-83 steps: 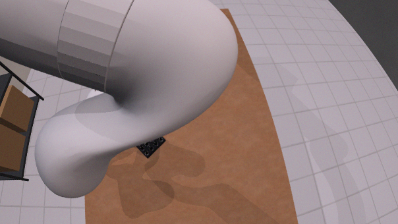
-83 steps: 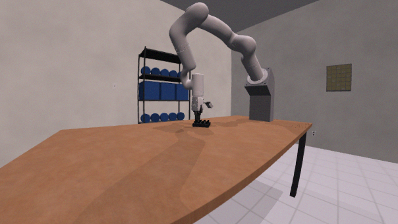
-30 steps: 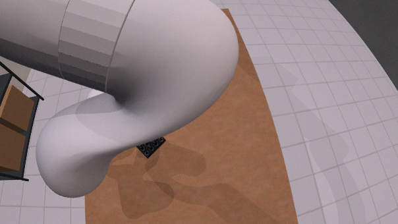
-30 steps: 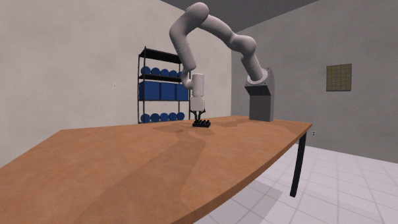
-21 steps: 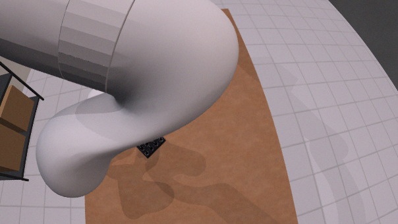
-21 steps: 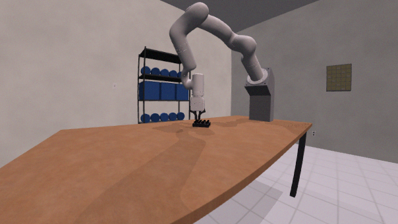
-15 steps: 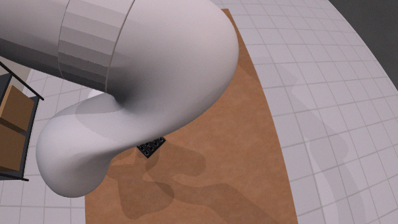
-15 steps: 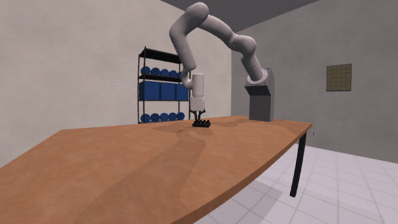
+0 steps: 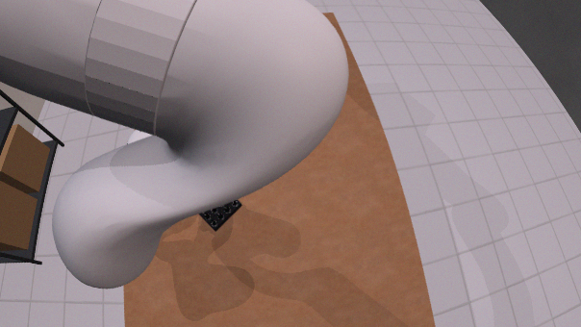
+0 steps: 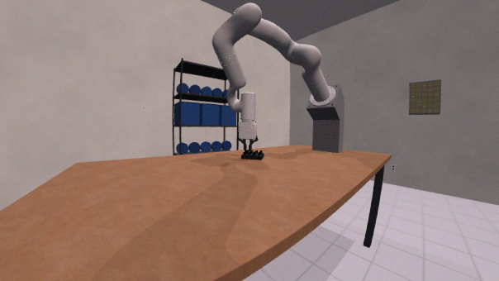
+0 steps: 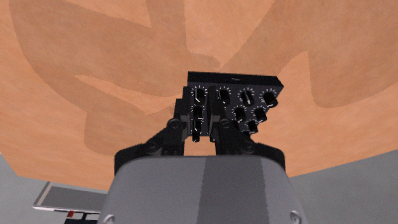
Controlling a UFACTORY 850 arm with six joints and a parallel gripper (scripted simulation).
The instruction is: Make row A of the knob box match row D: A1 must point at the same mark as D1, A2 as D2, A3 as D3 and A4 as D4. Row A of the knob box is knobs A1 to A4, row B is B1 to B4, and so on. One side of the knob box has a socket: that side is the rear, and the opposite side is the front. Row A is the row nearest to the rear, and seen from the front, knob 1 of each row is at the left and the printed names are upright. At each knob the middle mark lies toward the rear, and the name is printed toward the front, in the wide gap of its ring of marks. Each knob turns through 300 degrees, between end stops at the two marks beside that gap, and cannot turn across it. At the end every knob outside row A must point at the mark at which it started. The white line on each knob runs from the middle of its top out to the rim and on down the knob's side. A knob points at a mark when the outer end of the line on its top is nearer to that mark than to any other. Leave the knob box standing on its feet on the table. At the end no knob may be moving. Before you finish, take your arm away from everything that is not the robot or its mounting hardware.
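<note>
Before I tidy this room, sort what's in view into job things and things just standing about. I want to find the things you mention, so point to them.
Part of the job:
- black rectangular knob box [image 9: 217, 222] [image 10: 253, 157] [image 11: 235, 78] with round black knobs
- black two-fingered gripper [image 10: 248, 150] [image 11: 199, 96]
- brown table [image 9: 346, 207] [image 10: 165, 198] [image 11: 340, 135], supporting the box

Just about:
- black metal shelf rack [image 10: 182, 109]
- blue boxes [image 10: 187, 114] on it
- yellowish wall panel [image 10: 425, 97]

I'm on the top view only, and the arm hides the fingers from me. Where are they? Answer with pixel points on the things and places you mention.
Observer: The exterior view shows the fingers [image 10: 245, 145] pointing down, at the knob box [image 9: 223, 216] [image 10: 253, 157] [image 11: 235, 79].

Operator: Are they shut together?

Observer: No. In the wrist view they stand apart, on either side of the leftmost column of knobs in that picture.

Operator: Which side of the box can you see there?

Observer: A long side wall with a small pale marking near its middle, too small to identify.
</note>
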